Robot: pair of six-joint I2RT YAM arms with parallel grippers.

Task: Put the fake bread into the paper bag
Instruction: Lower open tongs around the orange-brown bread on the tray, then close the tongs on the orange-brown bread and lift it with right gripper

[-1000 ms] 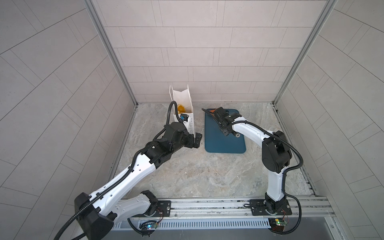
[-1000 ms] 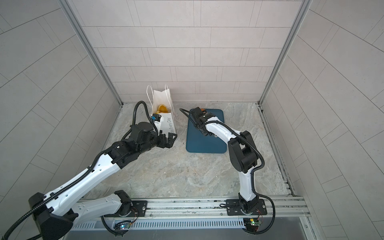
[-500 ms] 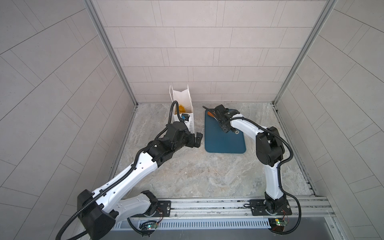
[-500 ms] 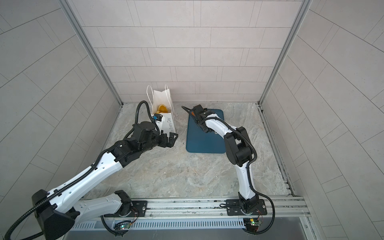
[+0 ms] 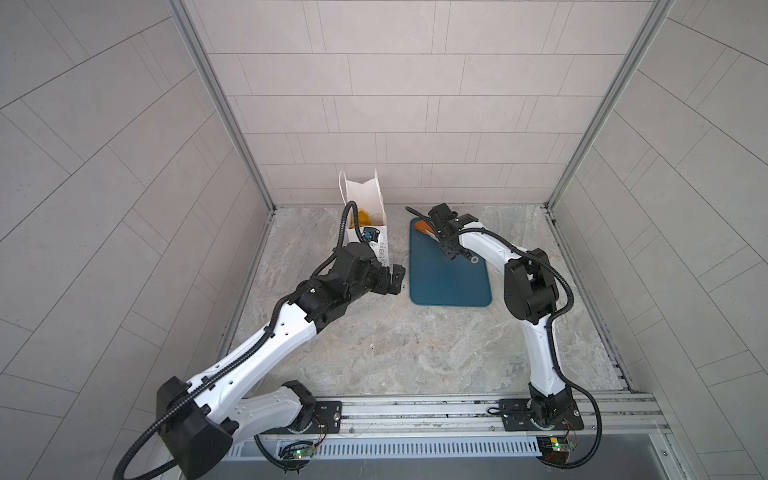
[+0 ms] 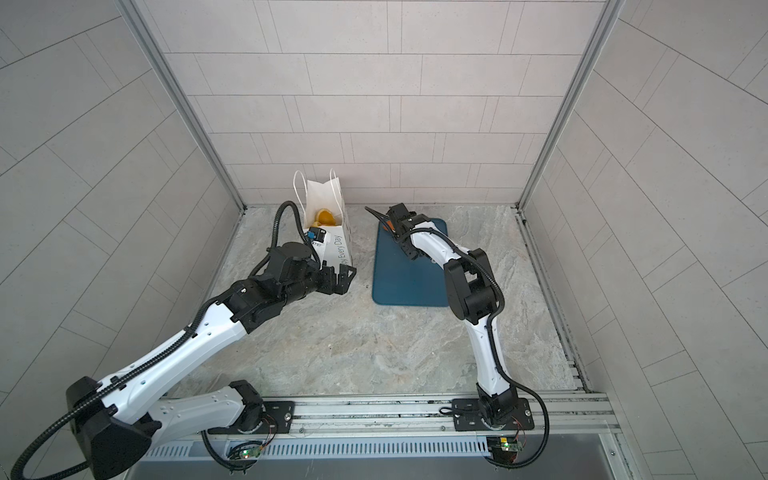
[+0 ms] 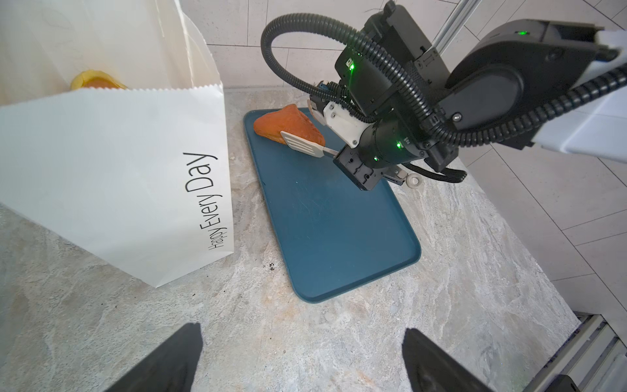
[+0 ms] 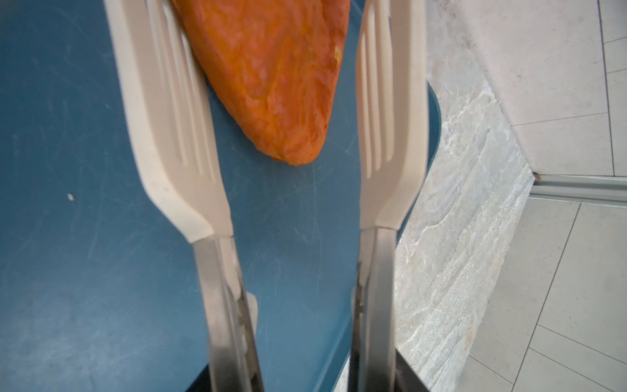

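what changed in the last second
The right hand, holding the white tongs, slid a little toward the back wall; the tongs sit either side of the orange-brown triangle bread on the teal tray. Nothing was gripped or released. The open left hand, paper bag and bread stayed put.

Left arm (image 5: 270, 340): white shell links dotted with small holes, bulky black joints.
Right arm (image 5: 540, 357): slimmer white links, large black elbow housing (image 5: 528, 291).
Cables: black ribbed conduit (image 5: 141, 436) runs from the left base along the arm; a similar hose (image 7: 305, 81) arcs over the right wrist.
Right wrist (image 7: 390, 146): black cylinder with green lights, white bracket (image 7: 339, 118), black block (image 7: 358, 169) studded with small screws.
Left gripper (image 7: 302, 331): two matte black wedge-shaped fingers (image 7: 169, 363).
Bases: black plates (image 5: 540, 413) fixed with screws; small circuit boards (image 5: 297, 454) with green lights.
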